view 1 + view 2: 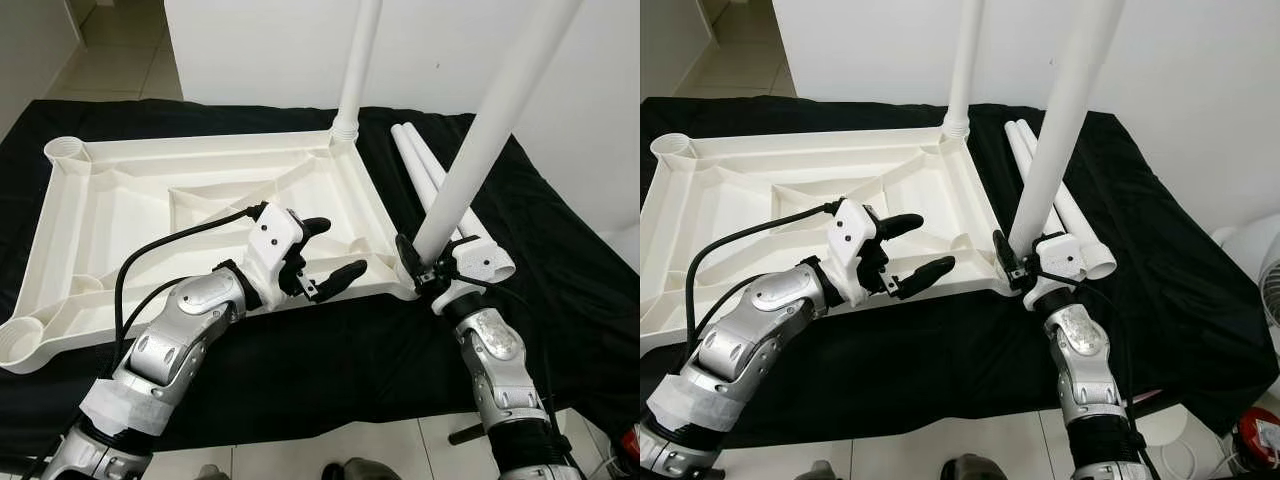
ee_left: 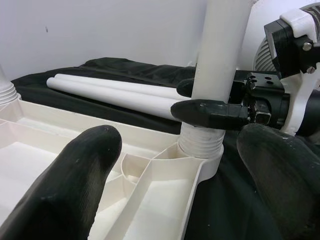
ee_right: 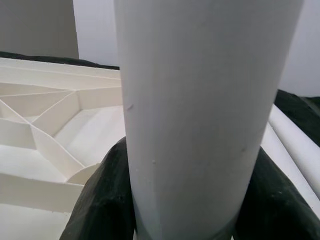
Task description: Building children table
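Note:
The white plastic tabletop point(image 1: 130, 200) lies upside down on a black cloth, ribs up. One white leg point(image 1: 358, 70) stands in its far right corner socket. A second white leg point(image 1: 490, 130) stands tilted in the near right corner socket point(image 2: 200, 145), and my right gripper point(image 1: 425, 268) is shut around its base, fingers point(image 2: 210, 112) on both sides. My left gripper point(image 1: 325, 258) hovers open over the tabletop's near right rim, just left of that corner, holding nothing. Two more white legs point(image 1: 425, 175) lie on the cloth to the right of the tabletop.
Empty sockets show at the far left corner point(image 1: 65, 150) and the near left corner point(image 1: 18, 342). A white wall point(image 1: 260, 50) rises right behind the table. The black cloth point(image 1: 560, 270) spreads to the right; tiled floor point(image 1: 380, 445) lies in front.

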`<state>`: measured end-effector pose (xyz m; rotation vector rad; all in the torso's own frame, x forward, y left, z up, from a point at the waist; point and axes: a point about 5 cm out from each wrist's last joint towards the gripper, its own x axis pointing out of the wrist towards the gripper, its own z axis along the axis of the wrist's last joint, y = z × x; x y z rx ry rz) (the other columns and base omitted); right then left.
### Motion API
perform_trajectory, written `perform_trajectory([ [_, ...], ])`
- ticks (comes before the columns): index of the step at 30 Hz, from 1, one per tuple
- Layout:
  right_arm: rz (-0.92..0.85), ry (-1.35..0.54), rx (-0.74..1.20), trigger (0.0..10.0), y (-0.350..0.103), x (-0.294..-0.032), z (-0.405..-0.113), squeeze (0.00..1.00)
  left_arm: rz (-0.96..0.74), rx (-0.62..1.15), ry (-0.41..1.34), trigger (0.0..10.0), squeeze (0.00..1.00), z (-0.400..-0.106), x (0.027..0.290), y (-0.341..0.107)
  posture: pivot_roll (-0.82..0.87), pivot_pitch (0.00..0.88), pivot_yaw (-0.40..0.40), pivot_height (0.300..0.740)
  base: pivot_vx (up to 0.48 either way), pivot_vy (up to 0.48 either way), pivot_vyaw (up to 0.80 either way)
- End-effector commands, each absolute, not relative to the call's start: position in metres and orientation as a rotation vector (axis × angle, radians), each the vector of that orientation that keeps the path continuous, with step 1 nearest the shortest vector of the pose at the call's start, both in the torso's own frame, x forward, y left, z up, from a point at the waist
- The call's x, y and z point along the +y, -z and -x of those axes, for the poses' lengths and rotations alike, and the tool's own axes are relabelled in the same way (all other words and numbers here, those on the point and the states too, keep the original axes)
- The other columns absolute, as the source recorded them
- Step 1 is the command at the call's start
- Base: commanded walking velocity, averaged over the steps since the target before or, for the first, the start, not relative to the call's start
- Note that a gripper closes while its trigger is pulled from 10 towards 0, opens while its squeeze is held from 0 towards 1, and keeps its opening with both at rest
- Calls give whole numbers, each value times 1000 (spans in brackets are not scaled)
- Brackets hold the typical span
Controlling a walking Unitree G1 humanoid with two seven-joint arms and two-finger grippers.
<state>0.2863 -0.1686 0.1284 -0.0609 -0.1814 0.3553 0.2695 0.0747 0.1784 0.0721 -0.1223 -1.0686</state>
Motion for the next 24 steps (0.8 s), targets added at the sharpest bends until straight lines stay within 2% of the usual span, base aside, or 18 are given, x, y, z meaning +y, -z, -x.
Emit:
perform_trajectory([
  [1,51,-394,-105,10000,-118,-163,-285,0,-57,-115,1167,10000,1000,-265,72,-178,49,0,-56,740,0,0,0],
  [5,92,-436,-96,10000,-139,-168,-293,0,-24,-127,1217,10000,1000,-267,68,-184,45,0,-62,740,0,0,0],
  [10,120,-495,-118,10000,-159,-168,-300,0,-21,-168,1189,10000,1000,-276,67,-195,44,0,-67,740,0,0,0],
  [11,144,-528,-116,10000,-164,-169,-302,0,-11,-191,1189,10000,0,-279,66,-202,51,0,-76,740,0,0,0],
  [16,268,-644,-108,10000,-174,-170,-303,0,69,-252,1172,10000,0,-289,62,-229,63,0,-85,740,0,0,0],
  [24,359,-761,-99,10000,-180,-168,-302,0,160,-246,1138,10000,0,-299,51,-253,73,0,-73,740,0,0,0],
])
